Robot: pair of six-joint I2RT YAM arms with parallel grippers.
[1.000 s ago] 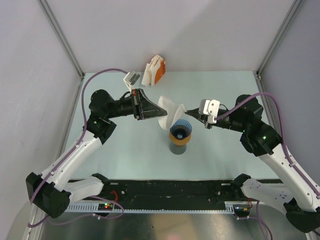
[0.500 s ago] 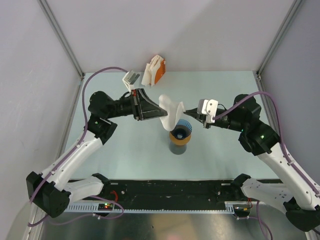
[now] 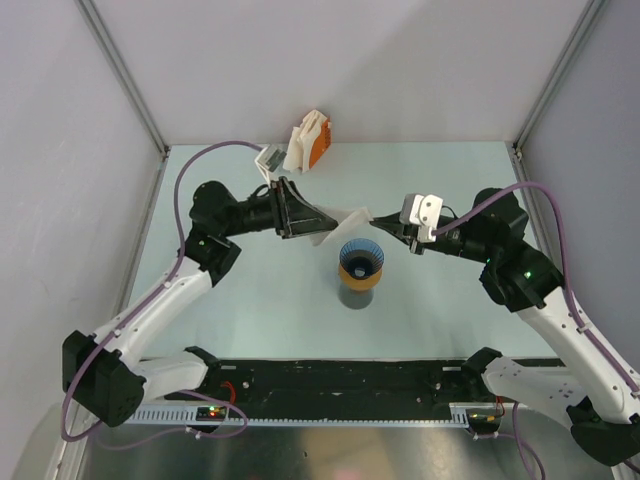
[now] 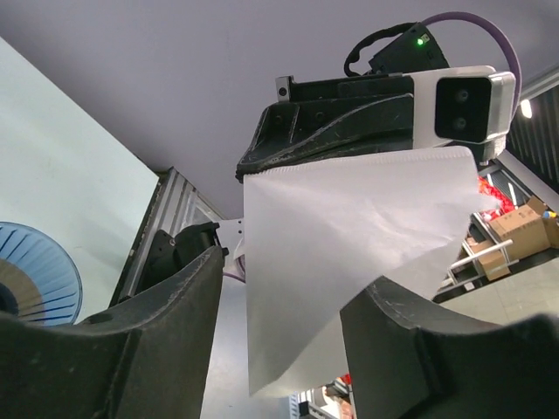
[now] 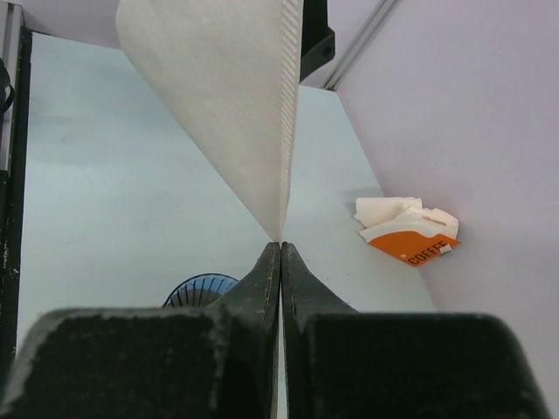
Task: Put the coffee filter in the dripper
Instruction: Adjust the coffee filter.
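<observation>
The right hand (image 5: 279, 249) is clenched on one corner of the coffee filter (image 3: 345, 215), its two dark fingers pressed together with the paper's seamed edge rising straight out of the pinch. The left hand (image 4: 293, 279) stands parted: in its wrist view the white sheet hangs in the gap between the fingers, and neither finger appears to press it. The right hand alone seems to carry the paper.

The filter is in the air above the counter (image 3: 250, 300), folded flat, not opened into a cone. Its long axis runs roughly left to right between the two hands, narrow at the right hand's pinch and widening toward the left hand.

The dripper (image 3: 360, 257) lies below the filter, toward the near edge of the counter and a little to the right of the sheet's middle. The right hand is the nearer of the two. The coming move looks like the left hand closing on the sheet, to open the filter between the two hands. A flat filter may catch on the rim rather than seat.

The dripper's round mouth faces up, and only blue ribs show inside, no paper. It sits in an orange ring (image 3: 360, 278) on a dark grey cup (image 3: 355, 293). At the far edge, an orange and white pack (image 3: 308, 143) holds more white filters.
</observation>
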